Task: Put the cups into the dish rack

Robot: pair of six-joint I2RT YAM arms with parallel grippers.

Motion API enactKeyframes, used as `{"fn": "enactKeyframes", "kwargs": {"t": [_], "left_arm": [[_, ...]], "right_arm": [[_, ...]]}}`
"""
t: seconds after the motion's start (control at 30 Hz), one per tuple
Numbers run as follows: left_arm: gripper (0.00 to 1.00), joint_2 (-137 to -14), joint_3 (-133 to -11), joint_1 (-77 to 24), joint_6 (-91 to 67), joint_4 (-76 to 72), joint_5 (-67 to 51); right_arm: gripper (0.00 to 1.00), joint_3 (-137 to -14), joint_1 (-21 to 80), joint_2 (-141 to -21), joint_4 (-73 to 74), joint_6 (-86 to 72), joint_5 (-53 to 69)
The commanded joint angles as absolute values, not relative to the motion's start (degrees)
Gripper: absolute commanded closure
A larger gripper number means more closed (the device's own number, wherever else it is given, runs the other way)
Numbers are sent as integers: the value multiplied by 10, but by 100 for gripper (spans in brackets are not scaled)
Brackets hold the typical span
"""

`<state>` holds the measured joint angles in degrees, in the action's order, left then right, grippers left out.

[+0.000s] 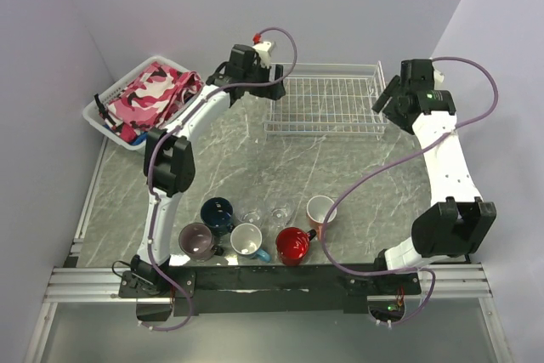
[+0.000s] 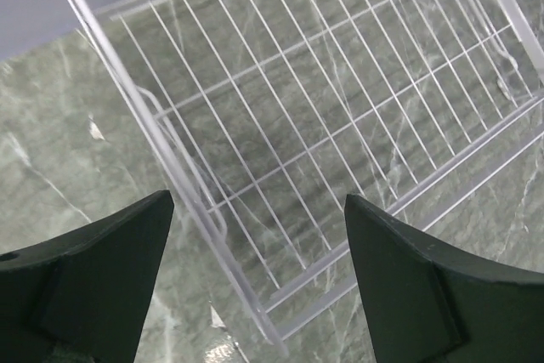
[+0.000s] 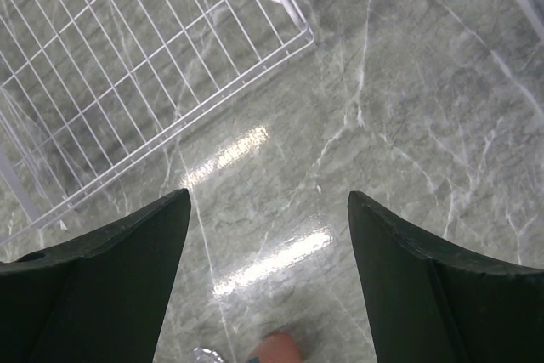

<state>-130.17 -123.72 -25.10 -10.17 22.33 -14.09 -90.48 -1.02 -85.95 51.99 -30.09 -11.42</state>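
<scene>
hanging by the rack, the left gripper and right gripper are both wide open and empty. the cups sit well to the near side of them both.

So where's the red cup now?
In the top view, the red cup sits at the near edge of the table, the light blue cup on its left and the salmon cup just beyond on its right.

No lettering, label, brand, number or sign can be read anywhere in these views.
</scene>
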Motion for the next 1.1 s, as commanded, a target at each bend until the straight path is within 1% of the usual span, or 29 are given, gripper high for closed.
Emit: {"fn": "enactKeyframes", "kwargs": {"t": [0.0, 0.07, 0.1, 0.23, 0.27, 0.37, 0.4, 0.47, 0.5, 0.67, 0.7, 0.77, 0.8, 0.9, 1.03, 1.07], "left_arm": [[22, -1312, -1212, -252, -92, 204, -125], [27, -1312, -1194, -252, -82, 204, -120], [31, -1311, -1190, -252, -80, 205, -114], [33, -1304, -1175, -252, -75, 208, -114], [33, -1303, -1173, -252, -75, 208, -113], [41, -1297, -1166, -250, -74, 207, -114], [45, -1294, -1162, -250, -75, 207, -113], [49, -1290, -1158, -250, -74, 208, -111], [52, -1288, -1153, -248, -74, 209, -111], [63, -1281, -1143, -244, -65, 214, -111], [67, -1280, -1141, -243, -64, 215, -109], [68, -1279, -1140, -241, -62, 223, -109], [70, -1274, -1136, -240, -60, 226, -109], [72, -1259, -1115, -236, -56, 232, -115], [73, -1238, -1088, -226, -55, 233, -122], [73, -1233, -1084, -224, -54, 237, -125]], "right_arm": [[18, -912, -9, -841, 495, -284, -149], [18, -927, -9, -866, 490, -279, -163], [18, -936, -9, -876, 490, -278, -167], [18, -1004, -12, -966, 499, -272, -177], [18, -1039, -17, -982, 506, -272, -178], [19, -1099, -25, -1040, 516, -277, -167], [20, -1108, -32, -1064, 515, -277, -158], [20, -1128, -37, -1086, 517, -277, -156], [21, -1131, -42, -1102, 517, -277, -156], [23, -1136, -52, -1129, 512, -275, -137], [25, -1133, -52, -1135, 512, -275, -134], [29, -1124, -52, -1141, 508, -275, -118], [32, -1121, -52, -1146, 507, -275, -112], [40, -1102, -50, -1149, 501, -273, -80], [46, -1077, -47, -1144, 490, -270, -48], [50, -1076, -44, -1145, 489, -270, -39]]}}
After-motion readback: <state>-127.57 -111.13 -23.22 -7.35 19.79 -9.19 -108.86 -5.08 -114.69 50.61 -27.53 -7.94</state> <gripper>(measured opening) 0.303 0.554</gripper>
